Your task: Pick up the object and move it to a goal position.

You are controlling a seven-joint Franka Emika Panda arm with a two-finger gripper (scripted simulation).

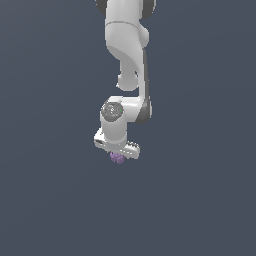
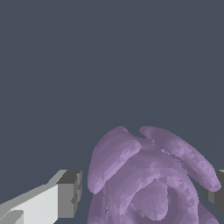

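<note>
In the wrist view, 1 grey-tipped finger (image 2: 70, 194) stands just clear of the object (image 2: 148, 183), the lumpy purple blob filling the gap; the other fingertip shows only at the far edge, close against a lobe; the gripper (image 2: 142, 197) is part open and straddling it, with no firm hold visible. In the exterior view the object (image 1: 117, 158) sits directly under the gripper (image 1: 118, 152). Judgement: close evenly on the blob's widest bulge, since the bumpy lobes could slip, then lift straight.

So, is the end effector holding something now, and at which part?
Cannot be told. The purple object sits between the end effector fingers, but a gap shows beside one finger, so contact is unclear.
</note>
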